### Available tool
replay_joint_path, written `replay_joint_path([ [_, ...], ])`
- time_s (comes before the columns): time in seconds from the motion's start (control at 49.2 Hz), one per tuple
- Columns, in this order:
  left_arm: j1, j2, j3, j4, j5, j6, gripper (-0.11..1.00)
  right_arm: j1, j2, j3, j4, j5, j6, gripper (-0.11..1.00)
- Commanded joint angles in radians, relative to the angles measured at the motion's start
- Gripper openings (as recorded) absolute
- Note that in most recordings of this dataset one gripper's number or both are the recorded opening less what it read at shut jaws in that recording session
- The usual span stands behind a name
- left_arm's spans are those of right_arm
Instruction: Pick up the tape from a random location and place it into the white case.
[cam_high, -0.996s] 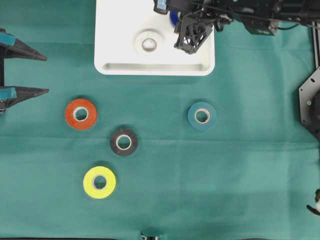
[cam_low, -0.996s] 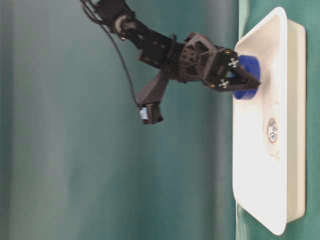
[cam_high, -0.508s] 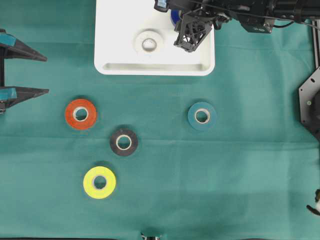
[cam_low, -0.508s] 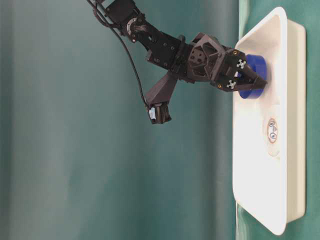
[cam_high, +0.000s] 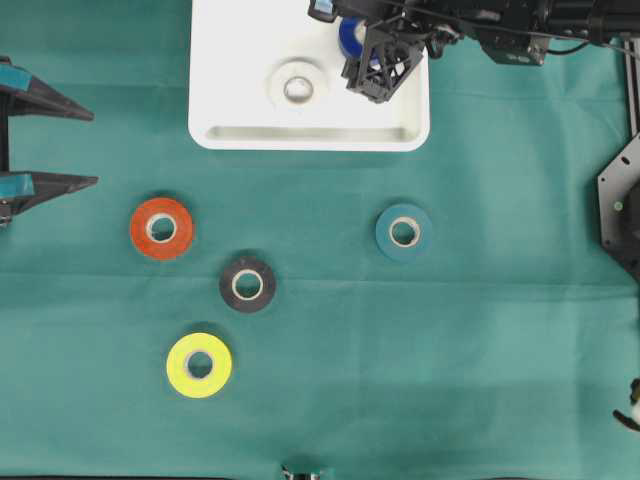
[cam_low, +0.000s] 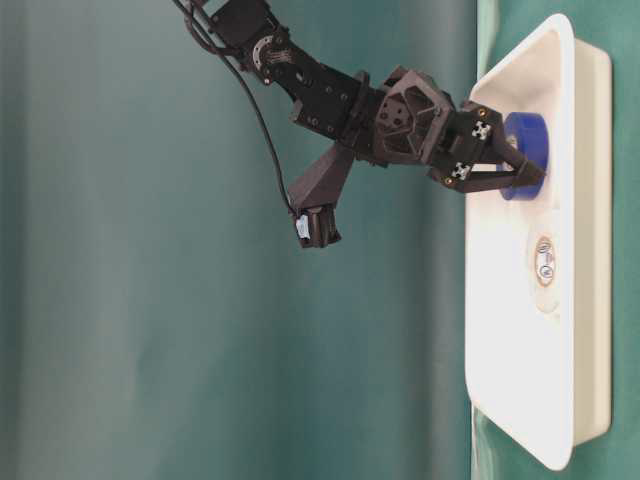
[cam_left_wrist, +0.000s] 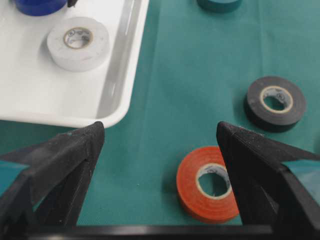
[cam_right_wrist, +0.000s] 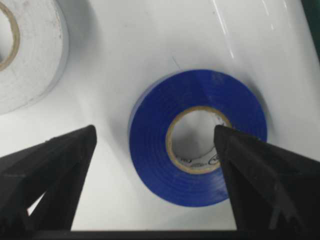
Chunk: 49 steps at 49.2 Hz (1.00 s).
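The blue tape (cam_right_wrist: 197, 137) lies flat inside the white case (cam_high: 240, 60), near the white roll (cam_high: 298, 84). The right gripper (cam_right_wrist: 155, 175) stands over it with jaws released wide, the tape free between them. On the green desk (cam_high: 480, 350) lie orange (cam_high: 161, 228), black (cam_high: 247, 284), yellow (cam_high: 199, 365) and teal (cam_high: 404, 232) rolls, well apart. The left gripper (cam_left_wrist: 160, 165) is also spread wide and grasps nothing. The print inside the cores is too small to read.
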Motion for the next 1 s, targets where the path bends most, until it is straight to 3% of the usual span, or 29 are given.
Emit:
replay_joint_path([
  [0.0,0.005,0.009,-0.011,-0.002,-0.005,-0.002,0.95,0.002,-0.044,-0.017,-0.002,0.021,0.002,0.89],
  [0.305,0.005,0.009,-0.011,-0.002,-0.005,0.000,0.95,0.008,-0.199,-0.081,-0.009,0.187,0.002,0.89],
  [0.61,0.005,0.009,-0.011,-0.002,-0.003,0.000,0.95,0.011,-0.281,-0.163,-0.077,0.364,0.002,0.89],
  [0.976,0.008,0.009,-0.011,-0.002,-0.003,0.000,0.95,0.012,-0.293,-0.184,-0.092,0.394,0.002,0.89],
])
